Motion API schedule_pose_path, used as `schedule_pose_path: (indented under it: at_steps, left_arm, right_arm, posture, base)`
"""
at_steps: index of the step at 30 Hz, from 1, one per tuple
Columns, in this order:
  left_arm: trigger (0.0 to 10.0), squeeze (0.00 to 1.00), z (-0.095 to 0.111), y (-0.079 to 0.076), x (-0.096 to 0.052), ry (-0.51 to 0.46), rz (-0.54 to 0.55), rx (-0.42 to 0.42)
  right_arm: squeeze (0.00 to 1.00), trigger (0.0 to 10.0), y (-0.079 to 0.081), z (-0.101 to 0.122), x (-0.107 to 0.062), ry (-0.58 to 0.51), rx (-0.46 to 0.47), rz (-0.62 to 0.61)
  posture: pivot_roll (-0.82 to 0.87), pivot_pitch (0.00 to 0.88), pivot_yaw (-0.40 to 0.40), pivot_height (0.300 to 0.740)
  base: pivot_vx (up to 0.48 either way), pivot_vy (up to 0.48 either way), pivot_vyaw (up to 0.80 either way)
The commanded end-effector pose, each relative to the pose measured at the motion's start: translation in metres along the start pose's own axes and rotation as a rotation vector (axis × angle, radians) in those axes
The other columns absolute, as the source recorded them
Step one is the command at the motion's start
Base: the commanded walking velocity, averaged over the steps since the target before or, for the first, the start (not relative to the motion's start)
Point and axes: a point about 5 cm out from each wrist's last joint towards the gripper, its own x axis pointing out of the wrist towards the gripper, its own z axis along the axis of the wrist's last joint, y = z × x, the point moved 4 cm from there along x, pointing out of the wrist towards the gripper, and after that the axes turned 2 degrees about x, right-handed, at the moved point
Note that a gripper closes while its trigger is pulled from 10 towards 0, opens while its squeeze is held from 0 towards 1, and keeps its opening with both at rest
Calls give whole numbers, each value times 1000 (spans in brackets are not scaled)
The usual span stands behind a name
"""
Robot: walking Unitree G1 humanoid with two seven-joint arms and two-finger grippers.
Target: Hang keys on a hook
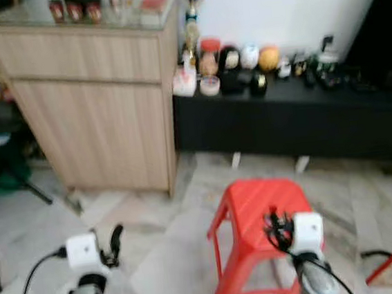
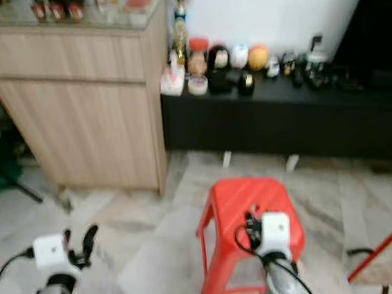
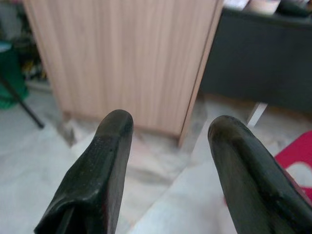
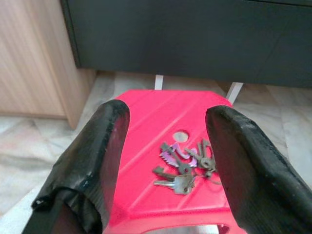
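Ahead of the right gripper (image 4: pixel 165 146), between its wide-spread fingers: keys (image 4: pixel 185 165) flat on the red stool (image 4: pixel 141 122), untouched. Left gripper (image 3: pixel 168 161) also spread wide, holding nothing.

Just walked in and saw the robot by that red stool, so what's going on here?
The robot stands over a red stool on the tiled floor. A bunch of keys lies on the stool's top, not yet picked up. The right gripper is open and poised just above the keys, fingers either side. The left gripper is open too, idle, pointing toward a wooden cabinet.
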Motion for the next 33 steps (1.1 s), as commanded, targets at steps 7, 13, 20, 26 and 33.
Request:
schedule_pose_path:
  at_steps: [7,13,20,26,33]
  left_arm:
    - [10000,0,-3,-11,1,12,-29,-18]
    - [10000,0,-3,-11,1,12,-30,-16]
    - [10000,0,-2,-11,1,11,-33,-12]
    - [10000,0,-3,-10,1,14,-30,-8]
    - [10000,0,-6,-11,-3,25,-37,-5]
  right_arm:
    - [0,10000,-16,-3,-2,10,-10,-49]
    - [0,10000,-17,-4,-2,17,0,-61]
    - [0,10000,-19,-6,-3,23,9,-78]
    - [0,10000,-21,-10,-5,38,13,-84]
    - [0,10000,-25,-33,-9,173,78,-117]
  posture:
    - [108,0,-103,656]
    - [110,0,-100,656]
    - [111,0,-98,656]
    - [110,0,-97,656]
    - [111,0,-95,656]
  base:
    - [311,0,0]
    - [317,0,0]
    - [318,0,0]
    - [0,0,0]
    - [0,0,0]
